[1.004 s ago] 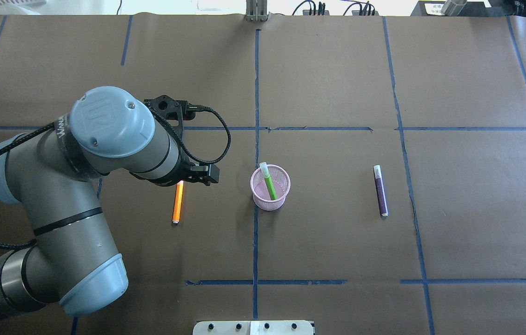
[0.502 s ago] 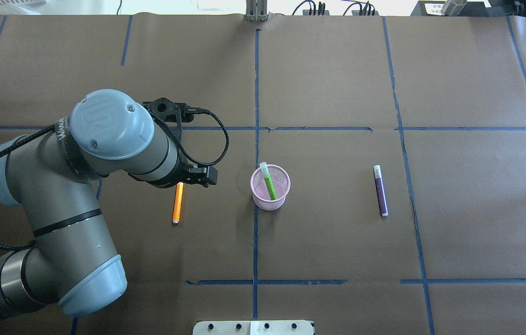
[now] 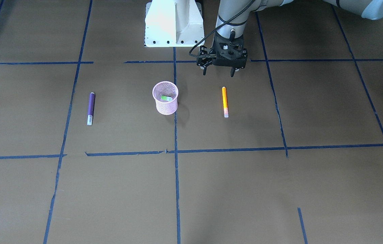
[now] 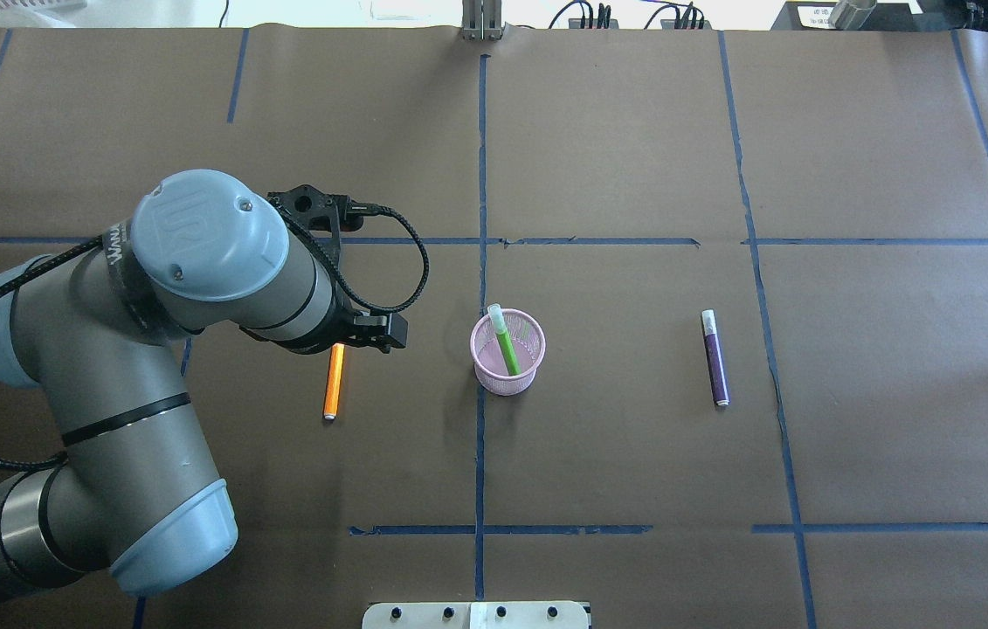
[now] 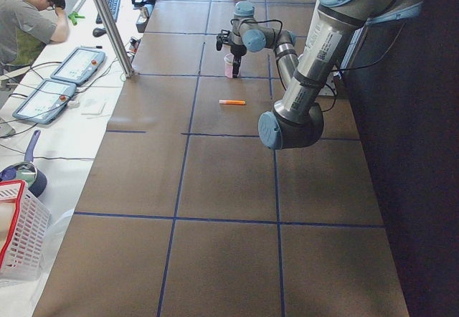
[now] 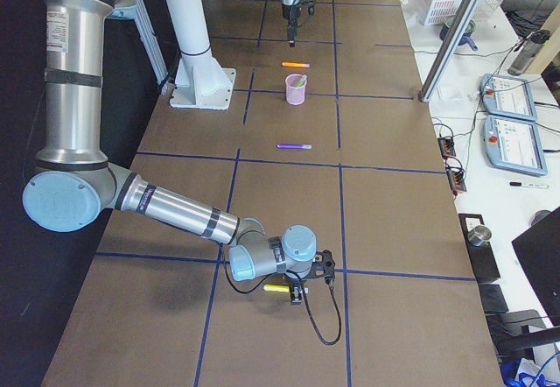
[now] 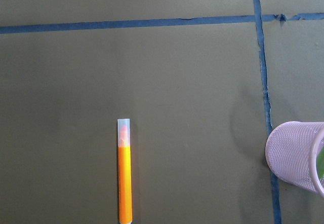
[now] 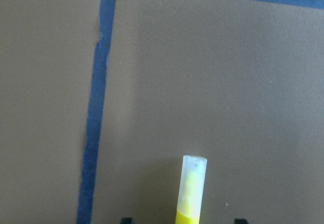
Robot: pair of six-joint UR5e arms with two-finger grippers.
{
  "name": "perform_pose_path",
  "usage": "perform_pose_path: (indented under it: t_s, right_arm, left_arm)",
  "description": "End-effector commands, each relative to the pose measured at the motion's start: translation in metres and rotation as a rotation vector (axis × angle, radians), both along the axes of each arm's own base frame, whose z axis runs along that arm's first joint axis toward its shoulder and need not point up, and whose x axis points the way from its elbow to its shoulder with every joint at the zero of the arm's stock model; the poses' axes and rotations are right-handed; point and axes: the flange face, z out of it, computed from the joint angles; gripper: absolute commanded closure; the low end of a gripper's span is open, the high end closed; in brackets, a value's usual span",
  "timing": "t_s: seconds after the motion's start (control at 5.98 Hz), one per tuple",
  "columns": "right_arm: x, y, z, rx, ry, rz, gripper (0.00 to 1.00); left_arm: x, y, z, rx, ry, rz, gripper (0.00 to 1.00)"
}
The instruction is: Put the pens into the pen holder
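Overhead exterior: you've got the green pen [image 4: 507,345] in the pen holder [image 4: 494,377]. Orange pen [image 4: 334,384] and purple pen [image 4: 715,358] lie on the bench [image 4: 616,454]. Left tool [image 3: 219,73] hangs open and empty beside the orange one.

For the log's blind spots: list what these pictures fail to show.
Slim orange pen: far end, overhead view, under the left gripper.
Bright green pen: left wrist view, cut by the right edge, inside the pink wire-mesh cup.
Yellow pen: right wrist view, body cut by the bottom edge.
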Motion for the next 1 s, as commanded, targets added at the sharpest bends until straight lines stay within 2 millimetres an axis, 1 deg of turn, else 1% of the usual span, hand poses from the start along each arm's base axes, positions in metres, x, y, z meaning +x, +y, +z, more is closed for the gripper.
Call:
perform_pose_path:
  t_s: [0.0,0.17,0.33,0.5,0.84]
  right_arm:
    - [0.0011,0.0023,0.0068,-0.010,0.011,0.001,0.33]
    - [0.0027,0.0025,0.0094,-0.009,0.031,0.004,0.34]
    - [0.0025,0.0028,0.0106,-0.012,0.036,0.005,0.45]
    - [0.0009,0.0019,0.0100,-0.010,0.036,0.002,0.50]
    - [0.0006,0.0032,0.0114,-0.012,0.037,-0.001,0.52]
  left_arm:
    - [0.0000,0.0000,0.0001,-0.001,0.000,-0.001,0.01]
    - [0.0000,0.0000,0.0001,0.000,0.000,0.000,0.01]
    - [0.0000,0.0000,0.0001,-0.001,0.000,-0.001,0.01]
    - [-0.0004,0.0003,-0.0005,0.001,0.001,0.000,0.01]
    - [-0.0009,0.0006,-0.0010,0.001,0.003,-0.001,0.01]
